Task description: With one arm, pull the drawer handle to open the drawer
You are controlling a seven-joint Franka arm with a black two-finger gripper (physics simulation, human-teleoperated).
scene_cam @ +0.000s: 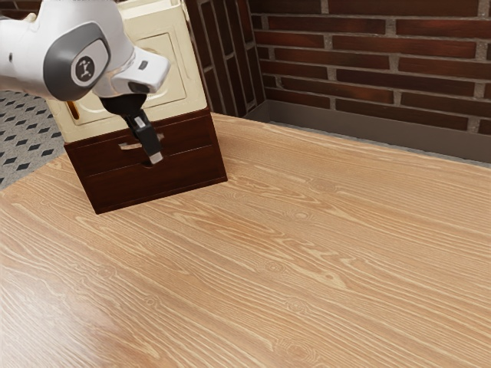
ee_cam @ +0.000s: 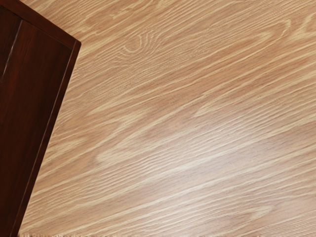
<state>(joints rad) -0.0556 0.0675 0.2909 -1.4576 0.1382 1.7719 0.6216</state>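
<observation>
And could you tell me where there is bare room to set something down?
Bare tabletop runs from the dark cabinet front to the exterior view's lower edge, and from the cabinet's side toward the brick wall. It is crowded around the drawer handle, where the pincer hangs.

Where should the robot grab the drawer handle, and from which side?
Probably the middle of the drawer handle, coming straight at the dark drawer front and closing from above and below: it's a crosswise bar that seems to stand out.
</observation>
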